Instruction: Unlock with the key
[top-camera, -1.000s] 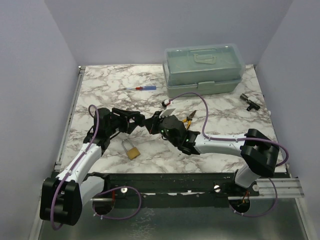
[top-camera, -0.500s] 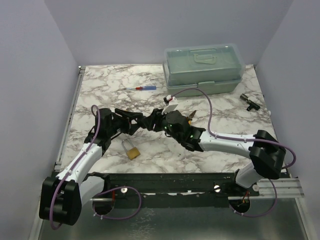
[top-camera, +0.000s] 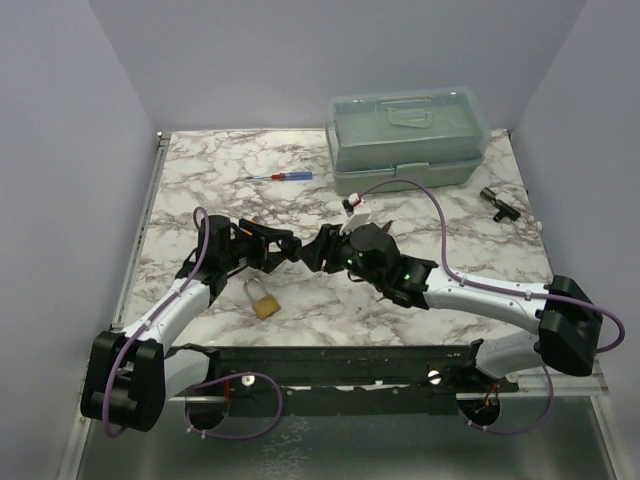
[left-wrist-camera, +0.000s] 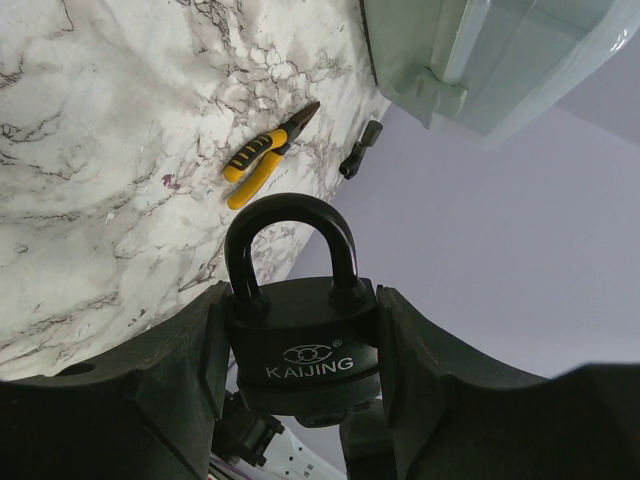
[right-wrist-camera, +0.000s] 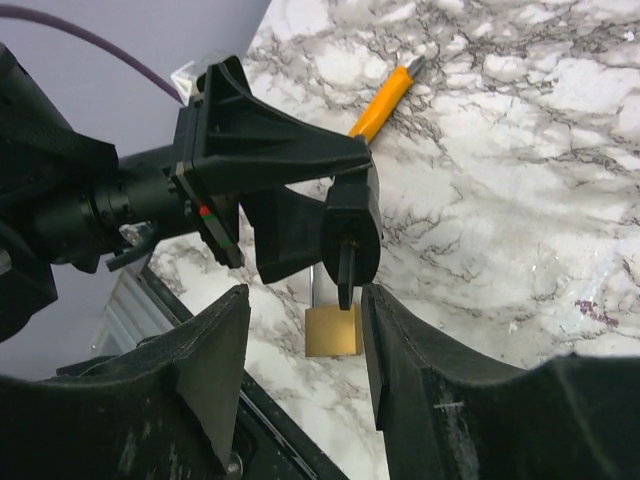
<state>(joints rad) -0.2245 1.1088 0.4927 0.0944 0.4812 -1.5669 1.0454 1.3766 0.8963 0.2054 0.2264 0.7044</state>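
My left gripper (left-wrist-camera: 300, 335) is shut on a black padlock (left-wrist-camera: 305, 345) marked KAIJING, its shackle closed and pointing away from the wrist. In the right wrist view the same padlock (right-wrist-camera: 350, 225) shows its underside, and the key (right-wrist-camera: 345, 272) sticks out of the keyhole as a dark flat blade. My right gripper (right-wrist-camera: 305, 300) is open, with the key's end between its fingertips, close to the right finger (right-wrist-camera: 385, 330), and not pinched. From above, the two grippers (top-camera: 290, 246) (top-camera: 320, 250) meet tip to tip at the table's middle.
A brass padlock (top-camera: 263, 300) lies near the front edge, below the grippers. Yellow-handled pliers (left-wrist-camera: 262, 160) lie on the marble. A green toolbox (top-camera: 408, 140) stands at the back right, a red-and-blue screwdriver (top-camera: 285, 176) to its left, and a small black part (top-camera: 497, 203) at the right edge.
My right gripper has opened and let go of the key, which stays in the black padlock. The right arm has stretched out lower and further right. The left gripper still holds the padlock.
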